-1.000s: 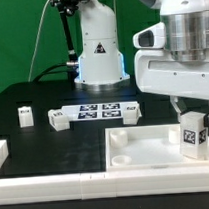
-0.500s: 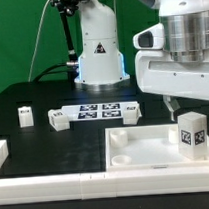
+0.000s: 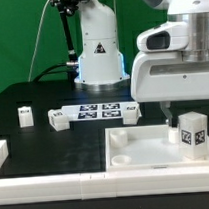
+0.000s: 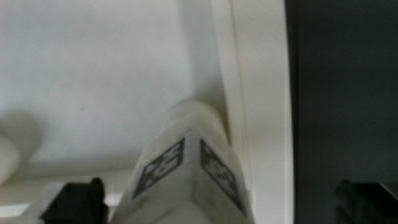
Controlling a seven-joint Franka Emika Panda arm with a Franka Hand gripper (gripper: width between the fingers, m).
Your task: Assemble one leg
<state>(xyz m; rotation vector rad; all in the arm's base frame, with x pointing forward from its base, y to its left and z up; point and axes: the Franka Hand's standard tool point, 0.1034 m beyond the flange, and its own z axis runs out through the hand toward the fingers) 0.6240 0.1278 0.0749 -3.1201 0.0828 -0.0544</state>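
The leg (image 3: 192, 132) is a small white block with a black-and-white tag. It stands upright in the near right corner of the wide white tray (image 3: 146, 166). My gripper (image 3: 178, 112) hangs just above it, open and holding nothing. In the wrist view the leg (image 4: 187, 165) rises between my two dark fingertips (image 4: 80, 197), which stand wide apart and clear of its sides. The tray floor (image 4: 107, 70) lies under it.
Three more small tagged blocks (image 3: 26, 115), (image 3: 59, 119), (image 3: 131, 111) stand on the black table around the marker board (image 3: 96, 112). A white part (image 3: 0, 154) lies at the exterior view's left edge. The arm's base (image 3: 97, 53) stands behind.
My gripper has opened off the leg. The leg stays standing upright in the tray corner.
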